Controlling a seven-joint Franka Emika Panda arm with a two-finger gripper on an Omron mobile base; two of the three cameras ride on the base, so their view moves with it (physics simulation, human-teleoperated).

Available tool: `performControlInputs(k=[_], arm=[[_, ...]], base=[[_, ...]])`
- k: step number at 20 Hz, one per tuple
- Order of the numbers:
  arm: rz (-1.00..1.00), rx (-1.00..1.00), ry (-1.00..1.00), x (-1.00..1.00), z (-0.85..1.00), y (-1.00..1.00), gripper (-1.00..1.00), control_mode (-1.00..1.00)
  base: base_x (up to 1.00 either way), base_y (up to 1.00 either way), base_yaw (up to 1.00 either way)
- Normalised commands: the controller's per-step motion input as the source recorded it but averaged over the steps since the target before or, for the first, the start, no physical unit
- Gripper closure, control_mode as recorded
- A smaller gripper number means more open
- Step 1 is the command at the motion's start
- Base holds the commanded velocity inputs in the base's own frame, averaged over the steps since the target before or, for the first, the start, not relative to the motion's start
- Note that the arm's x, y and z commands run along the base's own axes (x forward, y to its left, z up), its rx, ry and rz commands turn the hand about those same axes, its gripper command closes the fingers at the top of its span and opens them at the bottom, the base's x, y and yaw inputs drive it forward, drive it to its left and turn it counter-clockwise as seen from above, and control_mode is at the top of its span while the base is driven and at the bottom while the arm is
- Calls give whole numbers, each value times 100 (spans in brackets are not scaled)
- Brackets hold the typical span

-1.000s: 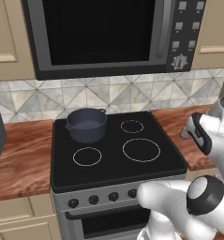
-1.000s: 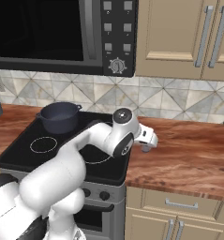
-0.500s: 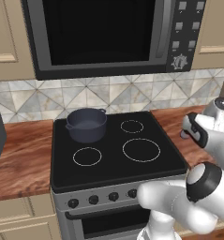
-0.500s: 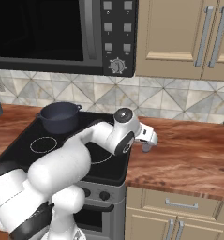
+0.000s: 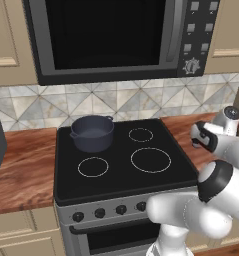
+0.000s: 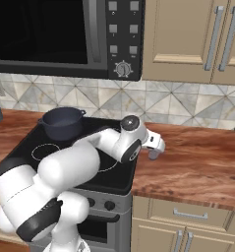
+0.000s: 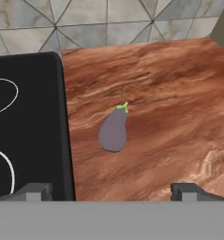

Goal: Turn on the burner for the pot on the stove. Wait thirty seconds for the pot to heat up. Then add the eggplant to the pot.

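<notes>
My hand [image 7: 111, 190] spread wide above one eggplant [image 7: 114, 131] on the table [image 7: 169, 108], one pot [image 5: 92, 132] on the stove [image 5: 122, 162], four rings.

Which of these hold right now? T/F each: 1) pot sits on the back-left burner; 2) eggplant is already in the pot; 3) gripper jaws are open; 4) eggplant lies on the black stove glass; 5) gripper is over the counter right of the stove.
1) True. The pot stands on the back-left ring of the stove.
2) False. The eggplant lies on the wooden counter, apart from the pot.
3) True. The gripper has its jaws spread wide, with nothing between them.
4) False. The eggplant rests on the wood, beside the stove's right edge, not touching it.
5) True. In the right base view the gripper hangs over the counter just past the stove's right edge.
</notes>
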Motion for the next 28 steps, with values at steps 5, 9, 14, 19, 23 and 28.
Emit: performControlInputs(k=[5,9,14,19,23,28], arm=[[0,0,-3,20,-19,0,-100,-100],[0,0,0,16,-22,0,-100,-100],[0,0,0,1,-30,-1,-100,-100],[0,0,0,2,-26,0,-100,-100],[0,0,0,11,-22,0,-100,-100],[0,0,0,9,-17,0,-100,-100]], base=[[0,0,0],[0,0,0],[0,0,0],[0,0,0],[0,0,0],[0,0,0]])
